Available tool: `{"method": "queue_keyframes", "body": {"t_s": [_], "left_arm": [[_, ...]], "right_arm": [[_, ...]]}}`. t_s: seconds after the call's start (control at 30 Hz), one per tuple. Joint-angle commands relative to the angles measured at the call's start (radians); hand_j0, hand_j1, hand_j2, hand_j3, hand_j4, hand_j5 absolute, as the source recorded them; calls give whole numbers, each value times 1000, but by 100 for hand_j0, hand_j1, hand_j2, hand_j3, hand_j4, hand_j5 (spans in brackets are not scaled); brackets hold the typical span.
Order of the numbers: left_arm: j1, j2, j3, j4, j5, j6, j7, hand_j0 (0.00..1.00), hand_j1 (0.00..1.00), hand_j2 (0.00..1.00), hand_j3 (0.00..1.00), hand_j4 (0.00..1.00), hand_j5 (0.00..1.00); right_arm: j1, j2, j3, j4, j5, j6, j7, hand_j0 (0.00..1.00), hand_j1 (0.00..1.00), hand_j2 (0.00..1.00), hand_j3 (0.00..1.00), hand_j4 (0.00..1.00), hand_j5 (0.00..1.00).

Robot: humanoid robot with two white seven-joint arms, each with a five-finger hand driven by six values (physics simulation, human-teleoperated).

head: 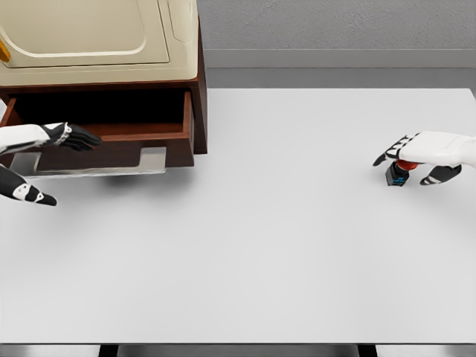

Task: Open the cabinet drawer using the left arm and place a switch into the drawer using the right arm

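A dark wood cabinet (199, 82) with a cream appliance on top stands at the table's back left. Its drawer (111, 145) is pulled out, showing a dark empty inside and a silver handle (97, 167) below the front. My left hand (74, 137) sits at the drawer's front edge, fingers extended and holding nothing. The switch (398, 174), a small black block with a red top, is at the right side of the table. My right hand (416, 158) hovers over it, fingers curled down around it.
The white table (260, 238) stretches across the view, with its front edge near the bottom. A grey wall runs behind. The cream appliance (89, 33) overhangs the cabinet top.
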Motion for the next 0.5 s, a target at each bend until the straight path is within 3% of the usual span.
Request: {"method": "queue_keyframes", "body": {"t_s": [0.0, 0.2, 0.33, 0.37, 0.47], "left_arm": [[0, 3, 6, -1, 28, -9, 6, 95, 95, 95, 95, 95, 95], [-3, 48, 8, -3, 32, -98, 6, 97, 97, 97, 97, 97, 97], [-18, 125, 19, -1, 51, -227, 6, 100, 100, 100, 100, 100, 100], [-37, 144, 20, -1, 49, -254, 6, 100, 100, 100, 100, 100, 100], [-71, 178, 20, -1, 38, -314, 6, 100, 100, 100, 100, 100, 100]], "right_arm": [[2, 0, -1, 4, -4, 2, 0, 86, 86, 86, 86, 86, 86], [0, 3, -1, 4, -1, 2, 0, 84, 84, 84, 84, 84, 84], [0, 5, -1, 4, 3, 2, 0, 76, 76, 76, 76, 76, 76], [0, 5, -1, 4, 3, 2, 0, 71, 71, 71, 71, 71, 71], [0, 5, -1, 4, 2, 2, 0, 70, 70, 70, 70, 70, 70]]}}
